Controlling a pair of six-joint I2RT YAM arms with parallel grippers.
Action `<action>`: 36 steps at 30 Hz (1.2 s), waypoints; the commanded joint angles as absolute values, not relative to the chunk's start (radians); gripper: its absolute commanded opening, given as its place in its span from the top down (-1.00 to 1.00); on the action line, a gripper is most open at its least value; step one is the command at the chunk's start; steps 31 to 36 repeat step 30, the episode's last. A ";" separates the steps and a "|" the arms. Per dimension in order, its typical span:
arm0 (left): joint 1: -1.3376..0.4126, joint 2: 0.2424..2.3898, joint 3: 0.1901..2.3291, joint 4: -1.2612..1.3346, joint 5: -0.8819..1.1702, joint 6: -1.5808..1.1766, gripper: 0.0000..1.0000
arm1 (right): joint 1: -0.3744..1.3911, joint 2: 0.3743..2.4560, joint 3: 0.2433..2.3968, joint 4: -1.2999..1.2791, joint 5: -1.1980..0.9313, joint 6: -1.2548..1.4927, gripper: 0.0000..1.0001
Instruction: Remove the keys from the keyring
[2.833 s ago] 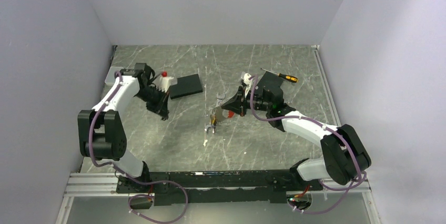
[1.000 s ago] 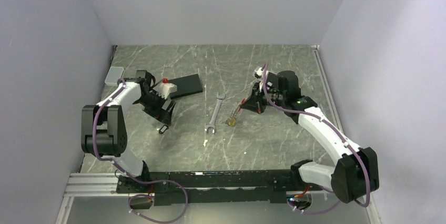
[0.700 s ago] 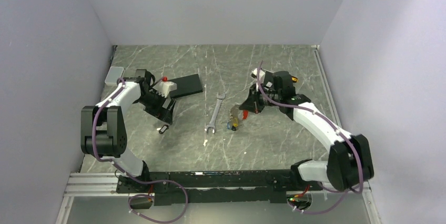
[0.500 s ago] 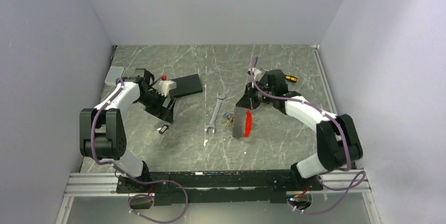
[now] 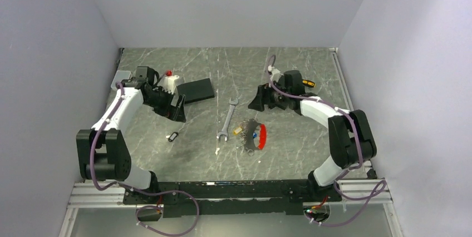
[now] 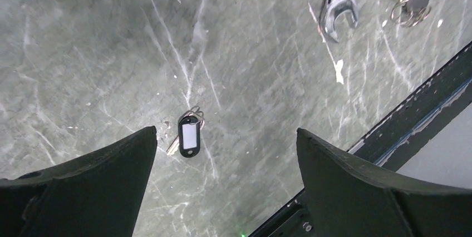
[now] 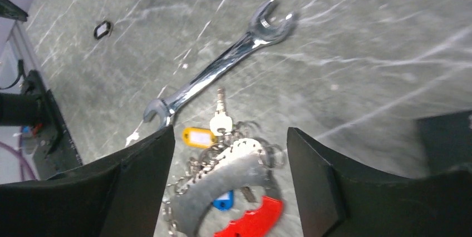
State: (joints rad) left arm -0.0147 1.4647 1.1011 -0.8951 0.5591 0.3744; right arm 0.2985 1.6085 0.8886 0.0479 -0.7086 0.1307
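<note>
Top view: the keyring (image 5: 254, 136) lies mid-table towards the near edge, its keys (image 5: 239, 131) attached, beside the wrench (image 5: 227, 118). One tagged key (image 5: 172, 136) lies apart to the left.

Left wrist: the left gripper (image 6: 225, 137) gapes, empty, over that key.

Right wrist: the right gripper (image 7: 228, 134) is wide and empty above the bunch.

Next, probably, regrip the keyring and free another key.

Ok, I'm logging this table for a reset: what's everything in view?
long open-ended steel wrench: one, silver, table centre.
curved strap keyring: one, grey with red end, right of wrench.
small metal keys: bunch, brass and silver, on keyring.
oval plastic key tag: one, black with white label, left of wrench.
flat rectangular blocks: two, black, rear left and rear right.
screwdriver: one, yellow-black handle, rear right.
left gripper: one, black, open, near tag.
right gripper: one, black, open, behind keyring.
</note>
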 commanded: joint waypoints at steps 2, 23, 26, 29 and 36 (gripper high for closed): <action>-0.015 1.364 1.171 -0.834 0.560 0.257 -0.99 | 0.163 1.424 0.886 0.030 -0.748 0.079 -0.81; -0.014 1.418 1.147 -0.665 0.375 0.106 -0.99 | -0.273 1.222 0.749 -0.112 -0.859 -0.099 -0.98; -0.014 1.411 1.151 -0.669 0.362 0.102 -0.99 | -0.272 1.235 0.747 -0.101 -0.867 -0.084 -0.99; -0.014 1.403 1.151 -0.671 0.372 0.113 -0.99 | -0.273 1.241 0.744 -0.099 -0.877 -0.082 -0.99; -0.014 1.401 1.152 -0.674 0.379 0.119 -0.99 | -0.273 1.239 0.744 -0.100 -0.877 -0.084 -1.00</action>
